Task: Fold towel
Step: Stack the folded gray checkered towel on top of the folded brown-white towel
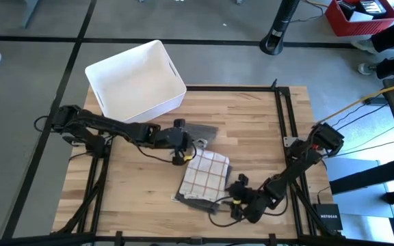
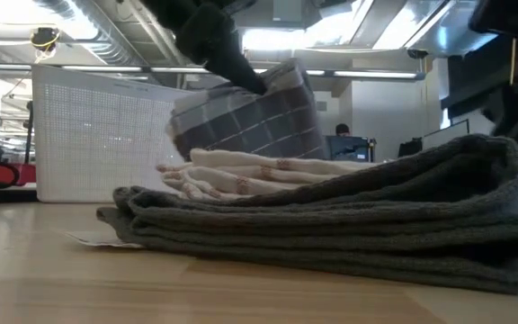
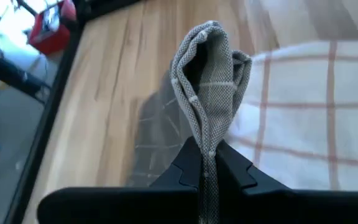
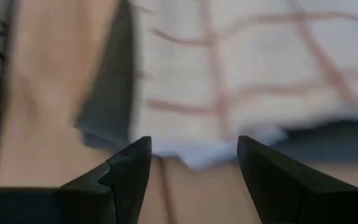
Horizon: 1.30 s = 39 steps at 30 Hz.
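A white towel with red checks (image 1: 208,171) lies folded on a dark grey knit towel (image 2: 349,225) near the table's middle. A grey checked towel (image 1: 201,132) hangs from my left gripper (image 1: 185,147), which is shut on it just beyond the stack's far left corner; in the low view this towel (image 2: 250,121) is raised behind the stack. My right gripper (image 4: 194,163) stands open at the stack's near edge (image 1: 232,197). Its fingers are on either side of the white towel's near hem (image 4: 210,152), with nothing between them. My left gripper pinches a bunched fold of the grey checked towel (image 3: 207,134) between its two fingers (image 3: 235,171), several layers together. The fold bulges out past the fingertips. The fingers slant down from the table's left. The towel hangs below them (image 2: 268,126); where its lower end rests is hidden behind the stack.
A white open basket (image 1: 135,80) stands at the table's far left corner, close behind the left arm. Bare wood lies to the right of the stack (image 1: 258,130). A black frame rail (image 1: 284,137) runs along the table's right side.
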Each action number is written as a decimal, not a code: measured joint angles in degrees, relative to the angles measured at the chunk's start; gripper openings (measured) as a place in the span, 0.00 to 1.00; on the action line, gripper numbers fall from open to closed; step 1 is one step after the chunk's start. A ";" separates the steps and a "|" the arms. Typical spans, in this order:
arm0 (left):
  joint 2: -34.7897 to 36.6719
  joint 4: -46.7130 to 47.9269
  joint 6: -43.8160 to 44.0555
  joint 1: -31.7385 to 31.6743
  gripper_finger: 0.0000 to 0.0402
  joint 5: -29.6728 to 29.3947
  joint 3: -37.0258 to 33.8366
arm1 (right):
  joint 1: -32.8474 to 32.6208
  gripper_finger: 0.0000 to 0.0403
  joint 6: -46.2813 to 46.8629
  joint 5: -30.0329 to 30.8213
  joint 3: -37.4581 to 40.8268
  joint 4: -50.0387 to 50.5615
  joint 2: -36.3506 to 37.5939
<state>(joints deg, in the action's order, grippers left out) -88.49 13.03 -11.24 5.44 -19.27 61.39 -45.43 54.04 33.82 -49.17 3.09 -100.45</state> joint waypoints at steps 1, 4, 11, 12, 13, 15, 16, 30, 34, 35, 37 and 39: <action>0.00 -1.15 -1.26 -0.40 0.01 0.49 0.00 | -0.03 0.60 2.29 0.52 -0.02 3.12 0.47; 0.00 -4.51 -3.67 -1.57 0.01 2.16 0.00 | 0.02 0.60 10.23 0.58 0.11 11.91 0.62; -1.26 -9.28 -5.39 -0.29 0.01 5.20 0.00 | 2.71 0.60 14.78 3.15 0.10 14.27 -3.13; -1.42 -9.70 -5.34 0.23 0.01 5.22 0.00 | 3.52 0.60 14.75 3.36 0.08 13.64 -3.99; -1.51 -9.57 -5.21 0.86 0.01 5.20 0.11 | 4.20 0.60 14.67 3.91 0.00 13.18 -4.70; -1.53 -9.24 -4.31 2.19 0.01 5.18 0.31 | 5.30 0.60 14.14 4.33 -0.15 12.80 -5.53; -1.53 -9.15 -3.92 2.89 0.01 5.17 0.50 | 5.81 0.60 13.60 4.81 -0.19 12.66 -5.87; -1.53 -1.40 15.23 11.20 0.01 -1.42 4.07 | 7.01 0.60 12.09 6.02 0.09 11.43 -6.09; -1.53 -2.30 23.80 12.36 0.01 -1.35 4.09 | 7.01 0.60 12.11 5.98 0.11 11.04 -6.11; -1.53 -2.19 26.18 12.64 0.01 -1.31 4.09 | 7.01 0.60 12.34 5.94 0.13 10.92 -6.11; -1.53 -1.87 29.65 13.27 0.02 -1.22 4.09 | 7.00 0.60 13.20 5.88 0.13 10.83 -6.12; -1.53 -1.63 32.32 13.86 0.03 -1.23 4.08 | 6.99 0.60 13.47 5.87 0.13 10.62 -6.13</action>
<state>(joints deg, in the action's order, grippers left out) -90.02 11.40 21.09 19.31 -20.50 65.46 -38.44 67.51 39.68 -49.04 13.71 -106.59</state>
